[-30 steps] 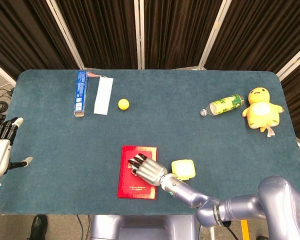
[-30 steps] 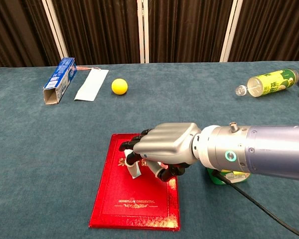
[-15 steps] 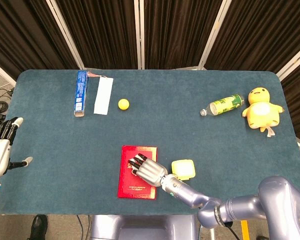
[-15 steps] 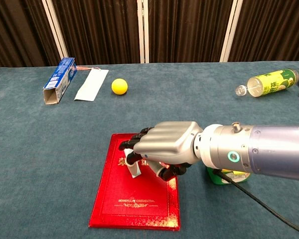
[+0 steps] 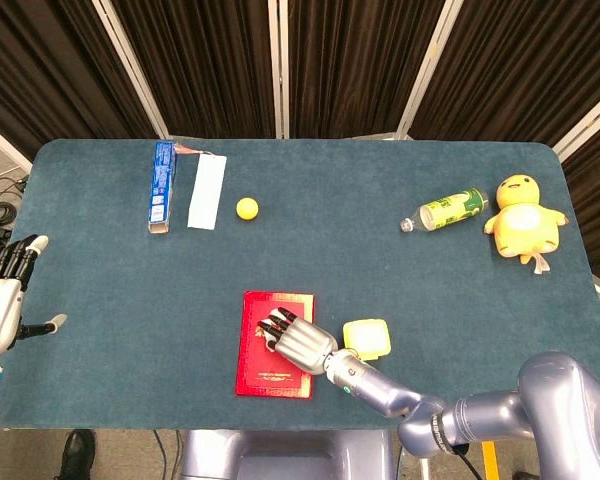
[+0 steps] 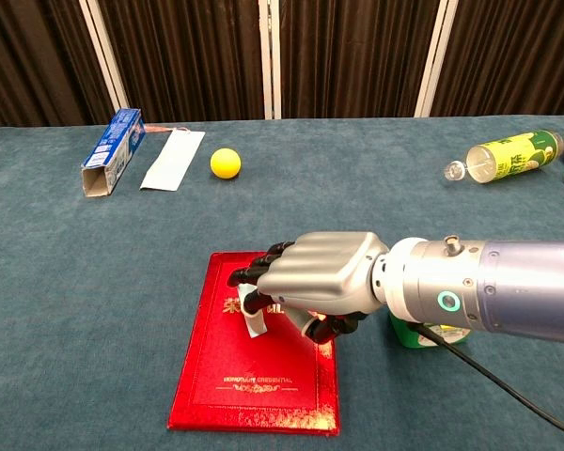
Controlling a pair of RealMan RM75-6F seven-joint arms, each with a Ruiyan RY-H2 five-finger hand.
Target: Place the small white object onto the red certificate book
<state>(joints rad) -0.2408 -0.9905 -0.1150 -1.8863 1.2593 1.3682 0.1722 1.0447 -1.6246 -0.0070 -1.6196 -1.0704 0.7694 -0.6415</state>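
The red certificate book (image 5: 261, 372) (image 6: 255, 386) lies flat near the table's front edge. My right hand (image 5: 300, 341) (image 6: 316, 278) hovers over the book's upper right part, fingers curled downward. It pinches the small white object (image 6: 256, 325), whose lower end sits at or just above the red cover; in the head view the hand hides it. My left hand (image 5: 1, 300) is far off at the table's left edge, fingers spread and holding nothing.
A yellow container (image 5: 367, 338) (image 6: 423, 334) sits just right of the book, beside my right wrist. At the back left are a blue box (image 5: 161, 186) (image 6: 111, 150), a white packet (image 5: 206, 192) and a yellow ball (image 5: 246, 208). A green bottle (image 5: 448, 210) and plush duck (image 5: 523, 218) lie at the right.
My right hand has shifted slightly to the right and toward the table's near edge over the book, still pinching the white object. The left hand has not moved.
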